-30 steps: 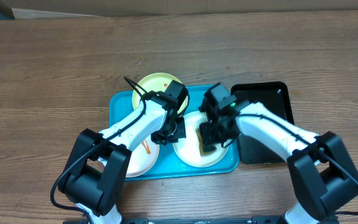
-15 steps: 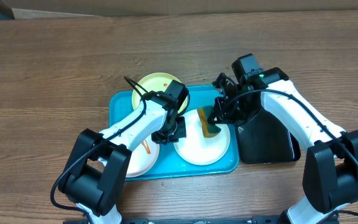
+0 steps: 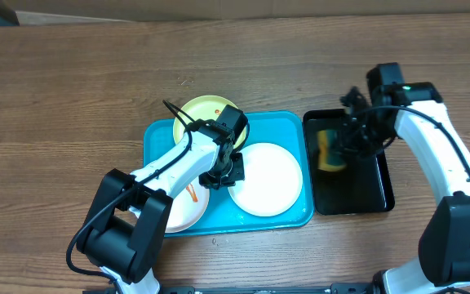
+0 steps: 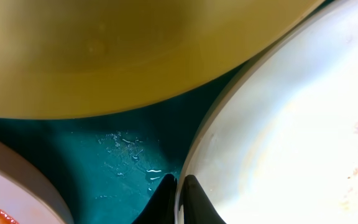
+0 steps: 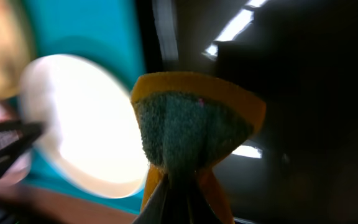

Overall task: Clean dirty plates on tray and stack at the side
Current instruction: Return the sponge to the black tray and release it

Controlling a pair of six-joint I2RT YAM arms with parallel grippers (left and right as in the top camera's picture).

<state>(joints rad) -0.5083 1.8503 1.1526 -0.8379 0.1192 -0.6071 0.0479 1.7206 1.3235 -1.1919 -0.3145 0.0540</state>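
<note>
Overhead: looked down on a brown wood-grain table (image 3: 72, 73) carrying a large turquoise plastic tray (image 3: 155, 135) with a pale yellow-green plate (image 3: 198, 110), a round white plate (image 3: 268, 180) and an orange-smeared white plate (image 3: 184, 208); narrow black tray (image 3: 357, 196) just beside.

Left wrist: caught water beads (image 4: 126, 146) on the turquoise, unseen from above, and the left gripper (image 4: 179, 186) pinched shut over the round white plate's rim.

Right wrist: found the right gripper (image 5: 179, 202) clamped on a yellow-and-green sponge (image 5: 191, 130) over the black tray.

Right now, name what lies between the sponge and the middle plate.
Overhead view: just the blue tray rim and black tray wall separate the sponge from the middle plate.
</note>
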